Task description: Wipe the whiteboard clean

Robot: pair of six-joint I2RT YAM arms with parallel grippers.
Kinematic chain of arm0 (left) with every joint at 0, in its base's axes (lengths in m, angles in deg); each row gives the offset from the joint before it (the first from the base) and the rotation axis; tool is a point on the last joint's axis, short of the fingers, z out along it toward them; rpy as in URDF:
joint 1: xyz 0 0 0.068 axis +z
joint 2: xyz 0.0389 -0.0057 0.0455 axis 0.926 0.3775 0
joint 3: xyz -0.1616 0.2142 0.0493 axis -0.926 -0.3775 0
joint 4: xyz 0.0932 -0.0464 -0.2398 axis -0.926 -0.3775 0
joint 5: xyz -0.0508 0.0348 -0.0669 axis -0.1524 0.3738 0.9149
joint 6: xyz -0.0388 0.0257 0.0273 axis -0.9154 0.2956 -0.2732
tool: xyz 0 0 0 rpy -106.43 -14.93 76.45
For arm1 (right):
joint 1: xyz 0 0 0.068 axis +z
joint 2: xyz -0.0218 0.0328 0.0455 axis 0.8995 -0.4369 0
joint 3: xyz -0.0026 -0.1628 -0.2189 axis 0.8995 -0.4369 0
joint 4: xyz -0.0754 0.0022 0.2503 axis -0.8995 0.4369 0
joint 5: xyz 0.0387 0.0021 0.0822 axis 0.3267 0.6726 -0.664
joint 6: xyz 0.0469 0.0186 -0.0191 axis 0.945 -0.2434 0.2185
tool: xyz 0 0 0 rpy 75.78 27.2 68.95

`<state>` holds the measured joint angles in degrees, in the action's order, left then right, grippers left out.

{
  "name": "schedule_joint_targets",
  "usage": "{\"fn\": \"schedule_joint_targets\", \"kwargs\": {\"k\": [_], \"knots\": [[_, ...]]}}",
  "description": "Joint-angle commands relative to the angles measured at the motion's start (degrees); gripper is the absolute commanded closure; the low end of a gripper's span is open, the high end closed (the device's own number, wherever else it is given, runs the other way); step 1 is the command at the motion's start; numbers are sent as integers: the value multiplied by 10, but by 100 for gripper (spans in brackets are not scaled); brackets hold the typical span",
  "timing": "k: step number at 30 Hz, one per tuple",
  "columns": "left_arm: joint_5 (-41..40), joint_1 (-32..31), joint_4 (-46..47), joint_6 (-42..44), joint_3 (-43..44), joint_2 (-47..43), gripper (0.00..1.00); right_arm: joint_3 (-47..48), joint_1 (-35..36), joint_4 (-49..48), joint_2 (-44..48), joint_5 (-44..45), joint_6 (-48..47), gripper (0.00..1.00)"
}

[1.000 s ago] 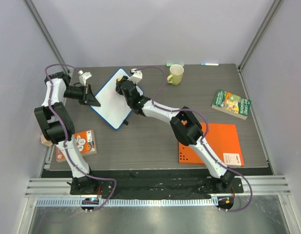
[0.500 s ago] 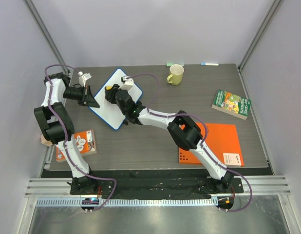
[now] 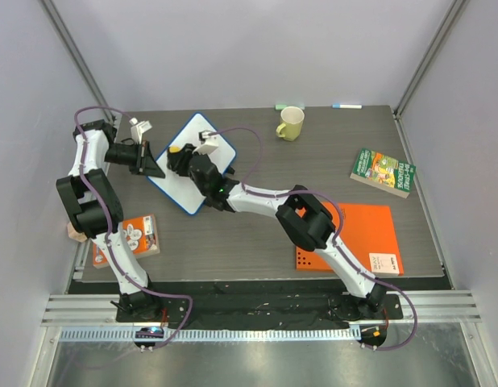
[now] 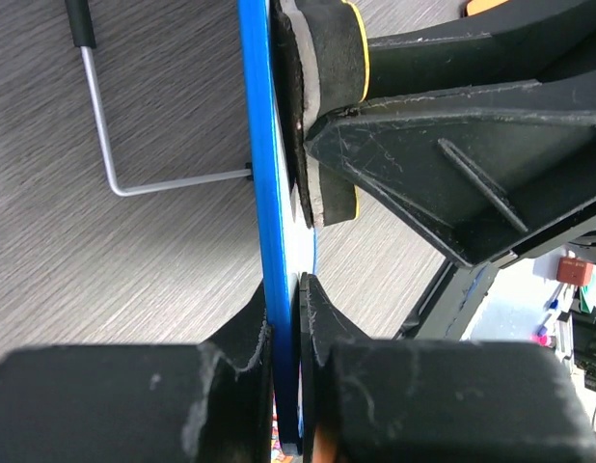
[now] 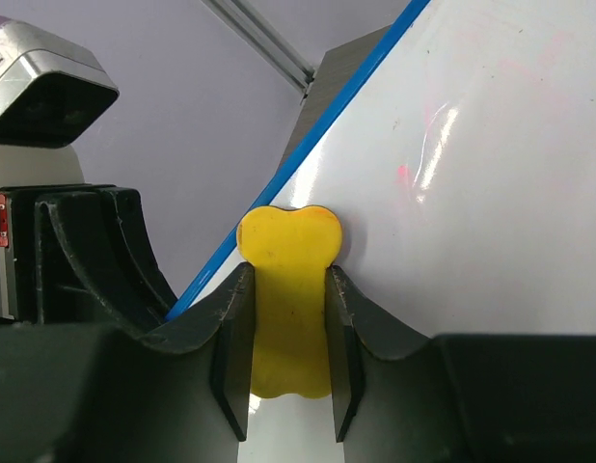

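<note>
Since the earlier frames the right arm has swept across the flat white rectangular whiteboard with the thin blue rim [image 3: 183,187], carrying the right end effector [image 3: 179,153] from the board's upper part to its left edge.

The end effector is clenched on a yellow foam eraser with a dark felt face [image 5: 288,299], and the felt is pressed against the white surface just beside the rim. The left end effector [image 4: 284,299] is clamped on the board's left rim, bracing it. The board sits at the far left of the dark grey wood-grain desk [image 3: 257,234], between the left arm and a pale yellow ceramic mug [image 3: 290,122].

Erasing looks partly done. Much of the surface reads clean from above, but the right wrist view shows faint red smears [image 5: 404,174] on the area behind the eraser, so more passes seem needed there.

A green illustrated book [image 3: 383,171], a flat orange rectangular sheet [image 3: 350,238] and a small orange book [image 3: 128,238] lie well apart from the board. Pale walls and metal frame posts close in the desk.
</note>
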<state>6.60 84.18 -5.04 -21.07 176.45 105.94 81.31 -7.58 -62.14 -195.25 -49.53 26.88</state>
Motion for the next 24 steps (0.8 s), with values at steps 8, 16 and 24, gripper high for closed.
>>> {"fn": "schedule_joint_targets", "kwargs": {"k": [8, 16, 24], "knots": [[48, -56, -122, 79, -17, -43, 100, 91, -43, 250, -96, 14, 6, 99], [44, -56, -132, 78, 3, -37, 100, 124, -74, 251, -119, 81, 22, 99], [42, -56, -144, 85, 10, -45, 100, 161, -120, 279, -140, 69, 71, 99]]}}
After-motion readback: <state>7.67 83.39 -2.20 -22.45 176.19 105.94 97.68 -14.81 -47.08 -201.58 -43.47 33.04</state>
